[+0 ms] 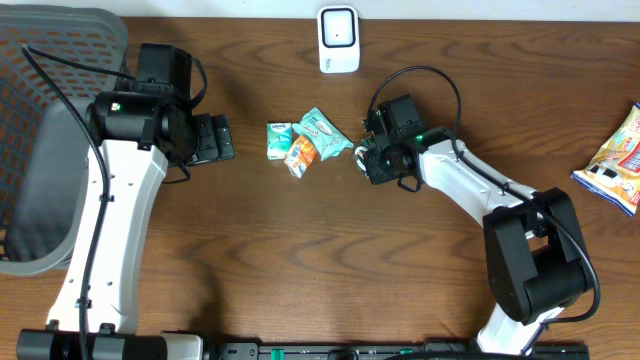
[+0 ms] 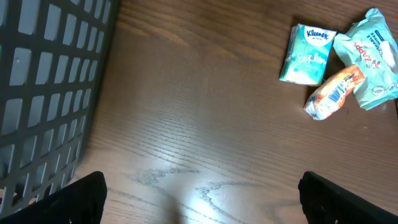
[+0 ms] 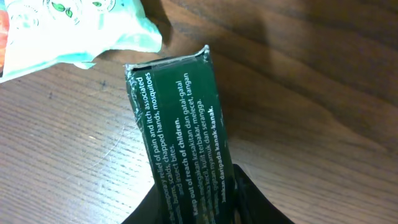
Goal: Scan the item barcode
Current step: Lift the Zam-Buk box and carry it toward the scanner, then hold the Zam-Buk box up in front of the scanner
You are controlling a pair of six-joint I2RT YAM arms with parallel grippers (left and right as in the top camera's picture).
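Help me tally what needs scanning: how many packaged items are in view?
5. Kleenex pack, orange packet and teal pouch clustered mid-table; dark green box in the right claw; snack bag at the right edge. The basket may hide more.

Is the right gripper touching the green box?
Touching. In the right wrist view the right gripper pinches the green box, a finger against each side.

Cropped and hidden parts
The dark green box (image 3: pixel 183 124) runs off at 6 o'clock, its lower end inside the right gripper (image 3: pixel 200 180); the teal packet (image 3: pixel 81 28) is cropped at 11 o'clock; overhead, the snack bag (image 1: pixel 615 160) at 3 o'clock.
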